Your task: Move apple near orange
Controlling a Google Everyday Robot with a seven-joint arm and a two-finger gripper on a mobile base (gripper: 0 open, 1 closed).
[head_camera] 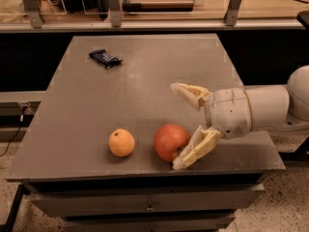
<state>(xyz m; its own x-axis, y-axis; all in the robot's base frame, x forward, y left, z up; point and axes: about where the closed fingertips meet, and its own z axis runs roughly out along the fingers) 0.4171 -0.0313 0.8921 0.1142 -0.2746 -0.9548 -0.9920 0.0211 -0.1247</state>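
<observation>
On the table (145, 71), the pincer (175, 125) was held wide open at lower right, nothing gripped, its lower finger laid against the apple (169, 141). The apple, set near the orange (121, 142) by the table's bottom edge, could be rolled off if nudged by that finger.

Cream plastic pincer (176, 126) beside smooth apple (170, 141); dimpled matt orange (121, 142), matt table (145, 81).
</observation>
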